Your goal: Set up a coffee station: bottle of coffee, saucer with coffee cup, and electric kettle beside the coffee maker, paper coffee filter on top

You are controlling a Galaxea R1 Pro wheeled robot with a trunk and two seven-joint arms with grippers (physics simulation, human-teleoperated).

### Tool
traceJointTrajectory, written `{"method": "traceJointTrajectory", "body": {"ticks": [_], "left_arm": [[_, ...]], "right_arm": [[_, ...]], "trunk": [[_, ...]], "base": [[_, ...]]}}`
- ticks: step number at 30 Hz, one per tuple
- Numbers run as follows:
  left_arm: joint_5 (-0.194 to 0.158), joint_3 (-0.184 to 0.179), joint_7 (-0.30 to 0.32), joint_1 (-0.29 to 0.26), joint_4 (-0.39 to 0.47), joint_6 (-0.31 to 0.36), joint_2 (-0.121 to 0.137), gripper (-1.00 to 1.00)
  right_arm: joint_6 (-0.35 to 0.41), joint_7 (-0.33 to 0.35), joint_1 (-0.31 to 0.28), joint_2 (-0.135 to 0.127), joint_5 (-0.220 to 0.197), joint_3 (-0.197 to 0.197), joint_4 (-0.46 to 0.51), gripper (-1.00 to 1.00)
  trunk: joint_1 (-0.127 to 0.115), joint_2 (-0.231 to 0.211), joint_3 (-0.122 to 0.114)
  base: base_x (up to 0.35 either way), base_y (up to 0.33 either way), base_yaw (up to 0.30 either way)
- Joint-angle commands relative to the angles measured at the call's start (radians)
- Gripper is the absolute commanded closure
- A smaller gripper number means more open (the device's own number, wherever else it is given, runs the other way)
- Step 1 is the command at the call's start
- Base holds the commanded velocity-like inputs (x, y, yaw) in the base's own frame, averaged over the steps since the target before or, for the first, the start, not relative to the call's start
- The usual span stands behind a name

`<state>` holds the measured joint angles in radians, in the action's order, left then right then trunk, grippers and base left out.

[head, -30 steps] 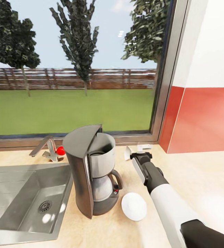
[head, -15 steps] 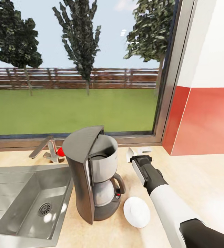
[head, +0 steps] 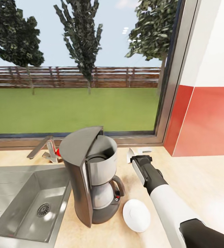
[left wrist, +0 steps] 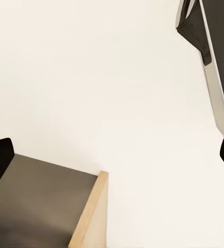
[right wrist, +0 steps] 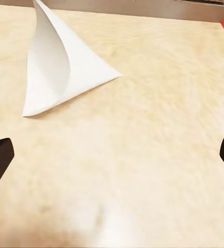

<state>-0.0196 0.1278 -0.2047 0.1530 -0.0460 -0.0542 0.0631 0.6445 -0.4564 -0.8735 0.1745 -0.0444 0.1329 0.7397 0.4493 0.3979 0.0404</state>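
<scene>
The coffee maker [head: 91, 175] stood on the surface [head: 201, 179] beside the sink [head: 19, 196], with the saucer [head: 136, 215] just beside its base. The right hand [head: 141, 159] hovered spread wide over the surface, near a paper filter [right wrist: 60, 67] lying by the back edge. Compared with a second before, only the camera had shifted slightly. The left hand's [left wrist: 112, 155] fingertips were far apart, holding nothing.

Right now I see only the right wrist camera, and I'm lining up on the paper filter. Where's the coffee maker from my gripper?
Observer: The coffee maker stands on the countertop left of the right gripper, beside the sink.
Operator: Is its basket uncovered?
Observer: Yes, the silver basket is open at the top.
Operator: Anything near my arm?
Observer: A saucer lies between the machine's base and your forearm.
</scene>
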Motion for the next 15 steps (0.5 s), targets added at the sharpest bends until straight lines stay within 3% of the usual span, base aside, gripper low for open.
{"method": "traceJointTrajectory", "body": {"ticks": [1,15], "left_arm": [[-0.002,0.007,-0.001,0.0,-0.002,-0.006,0.0,-1.0],[-0.002,0.007,-0.003,0.0,-0.002,-0.006,0.0,-1.0]], "right_arm": [[0.004,-0.007,-0.001,0.0,-0.005,0.002,0.0,-1.0],[0.003,-0.005,-0.001,0.0,-0.004,0.007,-0.001,-1.0]], "trunk": [[0.001,0.002,0.002],[0.001,0.002,0.002]], "base": [[0.033,-0.027,0.004],[0.003,-0.003,0.0]]}}
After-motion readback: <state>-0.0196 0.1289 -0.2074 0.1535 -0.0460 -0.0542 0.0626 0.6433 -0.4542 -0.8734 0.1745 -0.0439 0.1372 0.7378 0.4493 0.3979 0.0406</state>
